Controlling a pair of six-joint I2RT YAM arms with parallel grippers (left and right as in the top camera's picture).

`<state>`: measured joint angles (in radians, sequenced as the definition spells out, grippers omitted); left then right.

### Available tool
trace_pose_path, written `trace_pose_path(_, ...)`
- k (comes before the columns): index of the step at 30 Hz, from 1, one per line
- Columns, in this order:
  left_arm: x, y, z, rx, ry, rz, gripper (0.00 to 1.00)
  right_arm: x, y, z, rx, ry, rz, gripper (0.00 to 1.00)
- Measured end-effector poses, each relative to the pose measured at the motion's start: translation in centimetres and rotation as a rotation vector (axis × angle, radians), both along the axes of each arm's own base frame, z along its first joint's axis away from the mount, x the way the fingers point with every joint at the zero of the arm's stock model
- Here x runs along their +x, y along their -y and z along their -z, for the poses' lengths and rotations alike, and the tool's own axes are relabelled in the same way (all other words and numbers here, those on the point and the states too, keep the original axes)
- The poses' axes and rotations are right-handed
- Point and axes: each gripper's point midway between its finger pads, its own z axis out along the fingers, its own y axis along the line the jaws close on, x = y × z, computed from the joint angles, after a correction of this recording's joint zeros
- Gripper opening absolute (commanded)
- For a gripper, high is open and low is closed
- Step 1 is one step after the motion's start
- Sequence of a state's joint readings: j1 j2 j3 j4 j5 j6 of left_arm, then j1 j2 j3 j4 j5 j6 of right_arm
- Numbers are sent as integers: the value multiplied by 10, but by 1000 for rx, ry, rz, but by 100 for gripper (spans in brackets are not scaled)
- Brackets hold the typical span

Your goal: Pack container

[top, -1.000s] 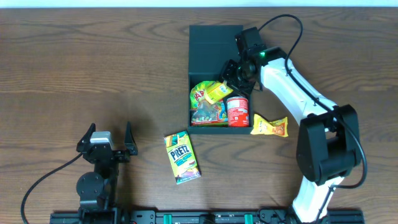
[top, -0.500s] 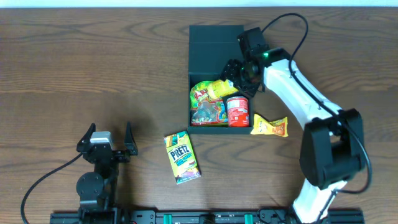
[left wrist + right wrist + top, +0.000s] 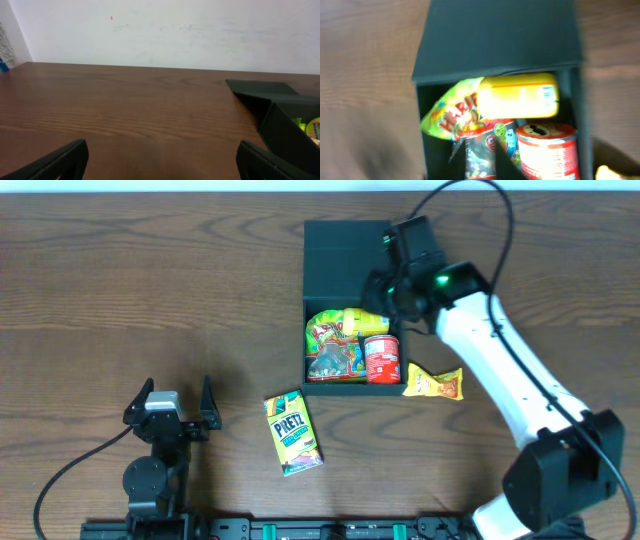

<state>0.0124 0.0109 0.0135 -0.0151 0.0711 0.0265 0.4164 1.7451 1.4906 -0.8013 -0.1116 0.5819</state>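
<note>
Overhead view: dark brown wood-grain worktop [image 3: 150,290], with a pale strip seen along its far edge. The container [image 3: 352,388] is placed right of centre near the far edge, with its lid [image 3: 340,260] laid open flat behind it. Inside are seen a Haribo bag [image 3: 325,335], a yellow canister [image 3: 362,322] lying on top and a red can [image 3: 381,358] at the right wall.

The right end effector [image 3: 383,292] is held over the container's far right corner with its fingers closed together – nothing is seen gripped. A Pretz box [image 3: 292,432] is lying flat on the worktop in front of the container, and a yellow snack bag [image 3: 434,384] just beside its right front corner.

The left end effector [image 3: 172,402] is parked low at the near left, fingers spread wide apart, empty. Left wrist view – a plain white wall [image 3: 165,30] is seen behind the worktop.
</note>
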Motion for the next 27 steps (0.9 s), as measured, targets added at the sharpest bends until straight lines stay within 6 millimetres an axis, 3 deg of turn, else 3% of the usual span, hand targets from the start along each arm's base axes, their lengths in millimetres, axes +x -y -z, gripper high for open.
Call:
trace_pose_path(7, 0, 0, 0, 0, 0, 0, 95, -8, -30, 29, -98, 5, -200, 2)
trace_pose_path(14, 0, 0, 0, 0, 0, 0, 95, 10, -33, 64, -168, 21, -220, 2)
trace_pose_path(19, 0, 0, 0, 0, 0, 0, 95, 22, -39, 72, -165, 52, -225, 2)
trace_pose_path(27, 0, 0, 0, 0, 0, 0, 95, 21, -39, 87, -179, 24, -228, 2)
